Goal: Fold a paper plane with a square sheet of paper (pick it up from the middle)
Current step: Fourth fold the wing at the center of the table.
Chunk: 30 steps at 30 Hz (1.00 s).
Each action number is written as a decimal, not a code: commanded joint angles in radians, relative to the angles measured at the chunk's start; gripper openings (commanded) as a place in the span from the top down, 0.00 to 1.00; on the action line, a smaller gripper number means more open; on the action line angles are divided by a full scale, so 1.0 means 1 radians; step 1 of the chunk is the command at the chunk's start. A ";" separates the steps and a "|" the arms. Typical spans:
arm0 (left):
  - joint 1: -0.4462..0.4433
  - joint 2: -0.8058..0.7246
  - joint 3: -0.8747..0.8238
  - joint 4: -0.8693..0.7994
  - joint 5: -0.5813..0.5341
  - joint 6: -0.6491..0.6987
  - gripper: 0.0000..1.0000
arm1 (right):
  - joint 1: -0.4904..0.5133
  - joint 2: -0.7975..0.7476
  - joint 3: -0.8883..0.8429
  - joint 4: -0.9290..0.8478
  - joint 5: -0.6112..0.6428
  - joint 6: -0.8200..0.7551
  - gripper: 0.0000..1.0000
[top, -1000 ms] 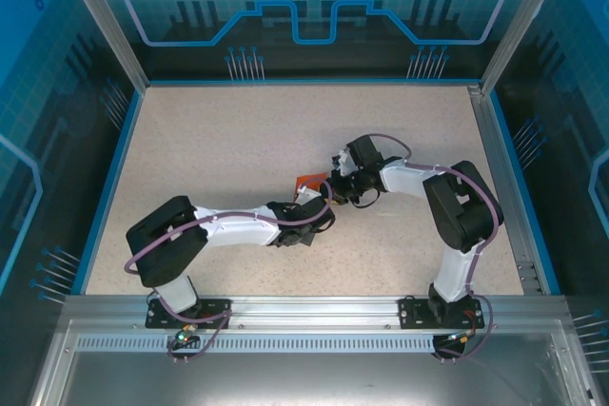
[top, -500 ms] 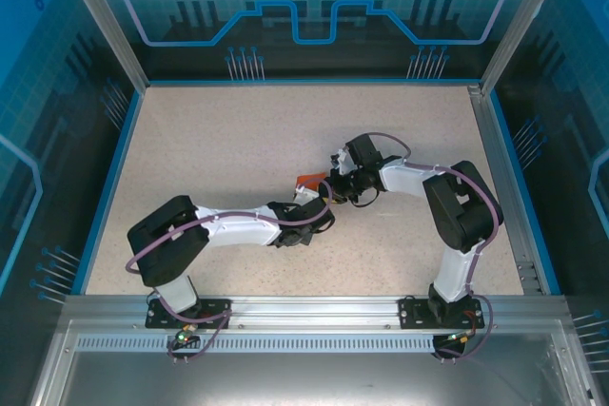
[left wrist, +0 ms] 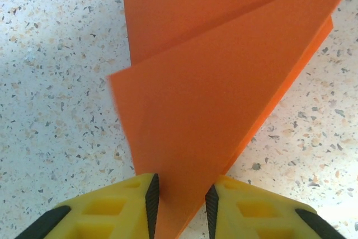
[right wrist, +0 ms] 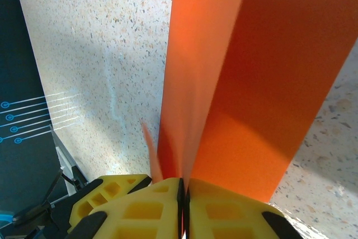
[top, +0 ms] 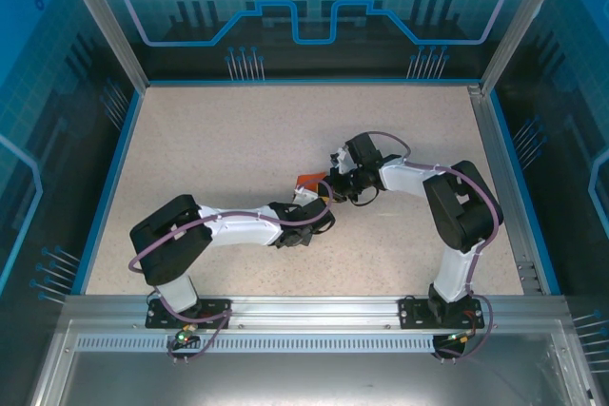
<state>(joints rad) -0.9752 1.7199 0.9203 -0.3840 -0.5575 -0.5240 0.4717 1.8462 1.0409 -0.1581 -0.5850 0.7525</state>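
Right gripper (right wrist: 183,186): pinched fully shut on the lower edge of the thin bright orange sheet of paper (right wrist: 257,93), already folded, rising from the pinch in two creased leaves. Left gripper (left wrist: 180,197): partly open, jaws standing apart on either side of a pointed corner of the same paper; cannot tell whether touching it. Paper over the speckled beige tabletop (left wrist: 50,82), near its middle, stretched between both grippers.

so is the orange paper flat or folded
Folded. The orange paper shows overlapping layers with diagonal edges in the left wrist view, and two panels meet at a crease pinched in the right gripper.
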 commanded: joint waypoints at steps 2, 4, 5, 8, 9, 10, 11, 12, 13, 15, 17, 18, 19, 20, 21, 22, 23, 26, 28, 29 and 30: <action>0.006 0.015 0.012 -0.013 -0.039 -0.002 0.68 | 0.011 0.017 0.019 -0.024 -0.023 -0.005 0.90; 0.006 0.018 0.012 -0.009 -0.039 0.002 0.70 | 0.011 0.017 0.019 -0.026 -0.024 -0.005 0.91; 0.006 0.020 0.012 -0.008 -0.040 0.002 0.70 | 0.011 0.016 0.019 -0.026 -0.024 -0.007 0.91; 0.006 0.029 0.012 -0.006 -0.039 0.002 0.73 | 0.012 0.017 0.021 -0.029 -0.023 -0.007 0.91; 0.006 0.031 0.011 -0.003 -0.037 0.001 0.74 | 0.012 0.016 0.021 -0.029 -0.024 -0.007 0.91; 0.005 0.033 0.011 -0.003 -0.035 0.000 0.75 | 0.012 0.015 0.021 -0.030 -0.022 -0.008 0.91; 0.006 0.034 0.011 -0.002 -0.036 -0.003 0.77 | 0.011 0.016 0.022 -0.031 -0.021 -0.008 0.91; 0.006 0.035 0.009 0.000 -0.035 -0.003 0.77 | 0.011 0.016 0.022 -0.032 -0.022 -0.008 0.91; 0.006 0.031 0.007 0.003 -0.033 -0.004 0.77 | 0.011 0.015 0.022 -0.032 -0.022 -0.009 0.91; 0.009 0.030 0.003 0.009 -0.029 -0.004 0.79 | 0.012 0.016 0.022 -0.032 -0.022 -0.008 0.91; 0.009 0.026 0.002 0.011 -0.027 -0.004 0.80 | 0.013 0.017 0.022 -0.032 -0.021 -0.009 0.91; 0.010 0.023 0.000 0.011 -0.028 -0.003 0.80 | 0.012 0.015 0.021 -0.031 -0.021 -0.009 0.91; 0.012 0.020 0.000 0.013 -0.026 -0.004 0.81 | 0.012 0.016 0.021 -0.031 -0.020 -0.009 0.91; 0.013 0.016 -0.003 0.017 -0.023 -0.003 0.82 | 0.012 0.016 0.021 -0.032 -0.021 -0.009 0.91; 0.015 0.012 -0.004 0.019 -0.019 -0.004 0.83 | 0.013 0.016 0.019 -0.032 -0.021 -0.008 0.91; 0.019 0.009 -0.007 0.022 -0.015 -0.005 0.83 | 0.013 0.015 0.019 -0.031 -0.021 -0.010 0.91; 0.024 0.002 -0.013 0.027 -0.007 -0.004 0.85 | 0.012 0.015 0.019 -0.031 -0.023 -0.010 0.91; 0.041 -0.023 -0.034 0.054 0.030 0.002 0.89 | 0.013 0.014 0.019 -0.035 -0.024 -0.013 0.91; 0.054 -0.043 -0.050 0.081 0.066 0.017 0.91 | 0.012 0.011 0.019 -0.037 -0.023 -0.015 0.91; 0.060 -0.052 -0.060 0.096 0.089 0.026 0.93 | 0.012 0.011 0.019 -0.038 -0.024 -0.016 0.90; 0.068 -0.062 -0.068 0.108 0.112 0.031 0.94 | 0.012 0.007 0.020 -0.040 -0.022 -0.017 0.89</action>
<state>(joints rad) -0.9276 1.7046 0.8803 -0.3187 -0.5083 -0.5152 0.4717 1.8462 1.0409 -0.1658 -0.5854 0.7517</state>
